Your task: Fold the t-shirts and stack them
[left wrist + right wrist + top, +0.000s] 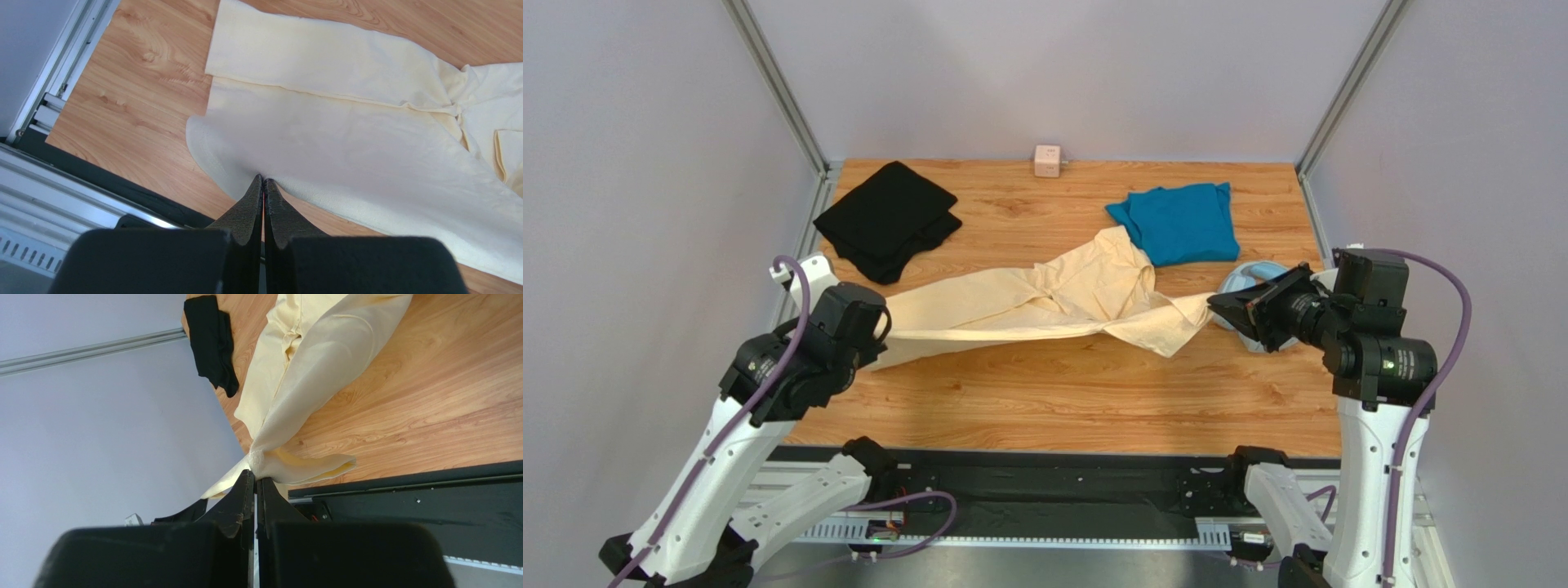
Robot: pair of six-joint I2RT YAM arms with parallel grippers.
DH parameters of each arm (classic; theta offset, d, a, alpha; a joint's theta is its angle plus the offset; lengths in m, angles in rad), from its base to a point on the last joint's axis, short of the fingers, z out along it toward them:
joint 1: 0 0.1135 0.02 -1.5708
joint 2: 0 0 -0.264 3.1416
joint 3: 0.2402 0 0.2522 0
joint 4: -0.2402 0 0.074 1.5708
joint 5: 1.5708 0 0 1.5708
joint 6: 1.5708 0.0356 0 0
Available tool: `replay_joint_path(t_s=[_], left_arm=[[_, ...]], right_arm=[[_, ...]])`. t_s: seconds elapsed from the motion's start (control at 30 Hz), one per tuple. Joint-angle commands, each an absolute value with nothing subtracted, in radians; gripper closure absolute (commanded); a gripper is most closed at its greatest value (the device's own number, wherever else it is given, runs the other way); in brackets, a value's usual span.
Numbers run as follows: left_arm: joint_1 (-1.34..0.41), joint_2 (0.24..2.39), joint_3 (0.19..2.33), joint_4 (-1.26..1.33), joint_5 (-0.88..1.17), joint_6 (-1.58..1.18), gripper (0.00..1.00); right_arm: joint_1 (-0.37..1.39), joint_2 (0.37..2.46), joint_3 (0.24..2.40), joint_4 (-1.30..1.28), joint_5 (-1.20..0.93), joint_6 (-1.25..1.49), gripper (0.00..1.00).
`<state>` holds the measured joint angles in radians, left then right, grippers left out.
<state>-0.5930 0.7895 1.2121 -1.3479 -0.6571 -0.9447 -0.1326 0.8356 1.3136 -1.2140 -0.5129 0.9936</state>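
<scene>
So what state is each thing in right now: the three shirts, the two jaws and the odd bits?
cream shirt, unfolded, stretched long between both jaws, bunched in the middle.
black shirt, folded, lying far left.
teal shirt, folded, lying far right, not stacked.
left jaws, shut on one end of the cream shirt.
right jaws, shut on its other end.
headphones, on the table, partly hidden behind the right jaws.
pink cube, resting at the far edge.

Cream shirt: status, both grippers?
Both shut: left gripper, right gripper on opposite ends of cream shirt. Shirt stretched between, unfolded. Nearby: headphones at right gripper.
</scene>
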Motion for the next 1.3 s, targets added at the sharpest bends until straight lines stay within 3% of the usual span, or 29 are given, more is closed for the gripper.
replay_joint_path(t_s=[0.0, 0.4, 0.63, 0.97, 1.27], left_arm=[[-0.588, 0.804, 1.200, -1.563, -0.597, -0.924, 1.00], [-0.588, 0.812, 1.025, -1.681, -0.382, -1.046, 1.00], [-0.586, 0.801, 1.041, -1.684, -0.446, -1.095, 1.00], [-0.509, 1.110, 1.104, -1.667, -0.612, -1.068, 1.00], [-0.393, 1.152, 1.063, -1.542, -0.575, -0.940, 1.00]], right_arm=[[-0.140, 0.851, 1.335, -1.293, -0.589, 1.028, 1.00], [-0.140, 0.909, 1.281, -1.460, -0.574, 0.924, 1.00], [-0.140, 1.112, 1.410, -1.359, -0.528, 0.884, 1.00], [-0.092, 1.494, 1.604, -1.166, -0.604, 0.818, 1.00], [-0.011, 1.716, 1.821, -1.150, -0.603, 0.792, 1.00]])
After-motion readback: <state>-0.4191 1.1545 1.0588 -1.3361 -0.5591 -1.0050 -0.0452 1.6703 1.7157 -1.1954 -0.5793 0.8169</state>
